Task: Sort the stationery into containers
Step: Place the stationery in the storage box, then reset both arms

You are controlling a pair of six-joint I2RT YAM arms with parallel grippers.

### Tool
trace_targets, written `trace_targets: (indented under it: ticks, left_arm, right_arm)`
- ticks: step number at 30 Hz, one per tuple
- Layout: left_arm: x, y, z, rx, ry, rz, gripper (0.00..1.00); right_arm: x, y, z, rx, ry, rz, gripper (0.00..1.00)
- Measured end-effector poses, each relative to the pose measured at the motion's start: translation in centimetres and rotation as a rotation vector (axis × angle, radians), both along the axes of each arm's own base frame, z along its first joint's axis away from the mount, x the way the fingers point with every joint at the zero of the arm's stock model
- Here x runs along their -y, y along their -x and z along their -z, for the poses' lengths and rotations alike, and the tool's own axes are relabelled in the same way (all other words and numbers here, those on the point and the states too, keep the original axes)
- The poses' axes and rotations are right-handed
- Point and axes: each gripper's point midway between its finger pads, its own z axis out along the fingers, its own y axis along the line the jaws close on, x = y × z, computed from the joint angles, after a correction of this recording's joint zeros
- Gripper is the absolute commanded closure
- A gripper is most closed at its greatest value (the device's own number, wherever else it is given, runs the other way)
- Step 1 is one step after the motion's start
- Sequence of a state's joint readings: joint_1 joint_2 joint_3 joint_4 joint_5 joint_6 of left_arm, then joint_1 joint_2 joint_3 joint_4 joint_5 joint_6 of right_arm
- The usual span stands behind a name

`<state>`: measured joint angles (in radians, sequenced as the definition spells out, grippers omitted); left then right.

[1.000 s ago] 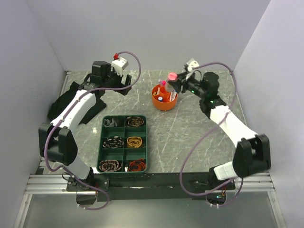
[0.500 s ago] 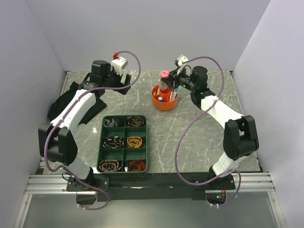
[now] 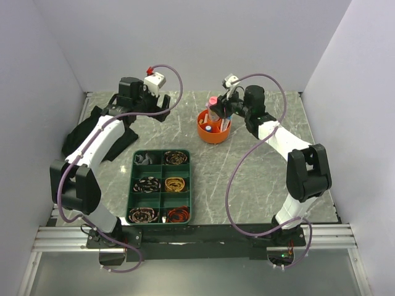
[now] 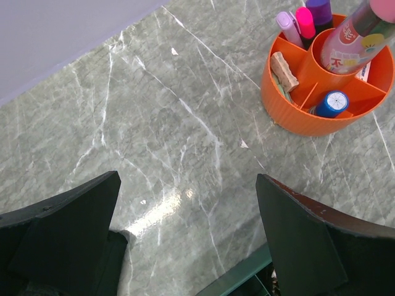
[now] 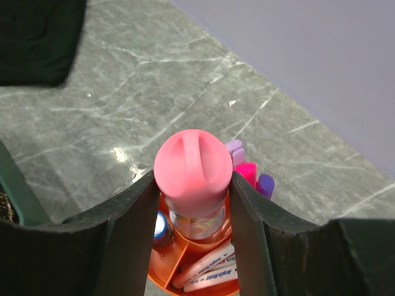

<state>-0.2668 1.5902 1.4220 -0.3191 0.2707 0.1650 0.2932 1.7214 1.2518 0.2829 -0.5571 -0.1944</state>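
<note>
The round orange pot stands at the back middle of the table. My right gripper is shut on a clear bottle with a pink cap, held upright with its lower end in the pot's central tube. In the pot's sections are white pens, pink and purple markers, a beige eraser and a blue-capped piece. The left gripper hovers open over bare table to the left of the pot, holding nothing.
A green compartment tray with coiled bands sits near the front left of centre; its edge shows under the left gripper. A black cloth lies at the far left. Walls close in the table on three sides.
The right gripper has lowered the pink-capped bottle into the pot, and the bottle now stands in the central tube. The left arm has not moved.
</note>
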Motion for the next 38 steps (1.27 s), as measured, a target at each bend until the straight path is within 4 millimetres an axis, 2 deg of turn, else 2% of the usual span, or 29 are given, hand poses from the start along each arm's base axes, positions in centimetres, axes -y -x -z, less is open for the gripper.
trace_targets:
  ticks: [2,3,5,6,9,11,13,14,15,18,21,24,27,29,30,31,33,35,38]
  left_arm:
    - [0.1,-0.1,0.2,-0.004,0.003,0.001,0.01]
    - [0.1,-0.1,0.4,-0.008,0.004,0.002,0.01]
    - [0.2,-0.2,0.7,-0.016,0.004,0.003,0.00]
    - [0.3,-0.3,0.8,-0.019,0.006,0.005,0.01]
    - [0.5,-0.2,1.0,-0.028,0.017,0.010,0.01]
    - [0.5,-0.3,0.9,-0.026,0.026,0.008,0.01]
    - [0.6,-0.5,0.6,-0.018,0.035,0.009,0.01]
    - [0.6,-0.5,0.6,-0.016,0.037,0.008,0.01]
    - [0.6,-0.6,0.5,-0.012,0.039,0.006,0.00]
    - [0.4,-0.7,0.0,0.008,0.044,0.001,0.01]
    - [-0.2,-0.4,-0.8,0.039,0.047,-0.013,0.01]
    - [-1.6,0.2,-2.0,0.084,0.047,-0.050,0.01]
    - [-4.1,0.4,-3.3,0.146,0.046,-0.126,0.01]
    - [-6.7,0.4,-3.7,0.175,0.050,-0.202,0.01]
    - [-8.2,0.4,-3.7,0.181,0.054,-0.246,0.00]
    - [-9.8,0.2,-3.6,0.184,0.056,-0.294,0.01]
    - [-12.3,-0.2,-3.4,0.186,0.061,-0.370,0.00]
    - [-14.4,-0.6,-3.0,0.179,0.066,-0.433,0.01]
    - [-15.7,-1.2,-2.3,0.168,0.071,-0.474,0.01]
  right_arm:
    - [0.1,0.0,0.5,-0.011,0.014,0.004,1.00]
    - [0.2,-0.1,0.8,-0.023,0.021,0.007,0.95]
    - [0.2,-0.3,1.4,-0.042,0.033,0.011,0.78]
    - [0.2,-0.5,1.8,-0.053,0.040,0.014,0.65]
    - [0.5,-0.7,3.0,-0.096,0.061,0.031,0.47]
    - [0.6,-0.6,3.3,-0.118,0.066,0.040,0.42]
    - [0.8,-0.8,2.9,-0.125,0.070,0.054,0.25]
    - [0.9,-0.8,2.4,-0.119,0.071,0.064,0.10]
    - [1.2,-0.7,1.8,-0.115,0.073,0.076,0.00]
    - [2.2,0.2,-1.4,-0.066,0.072,0.115,0.00]
    - [3.7,2.1,-6.8,0.013,0.044,0.174,0.00]
    - [6.3,4.9,-11.7,0.088,0.003,0.269,0.00]
    - [10.4,6.3,-12.8,0.043,-0.062,0.395,0.00]
    - [15.2,5.9,-11.5,-0.045,-0.115,0.562,0.00]
    - [17.7,5.6,-10.0,-0.096,-0.126,0.660,0.00]
    - [20.1,5.6,-8.0,-0.154,-0.123,0.761,0.00]
    - [23.1,6.4,-3.7,-0.265,-0.074,0.905,0.00]
    - [24.6,8.1,0.0,-0.370,0.002,0.996,0.00]
    - [25.4,9.7,1.8,-0.416,0.061,1.048,0.00]
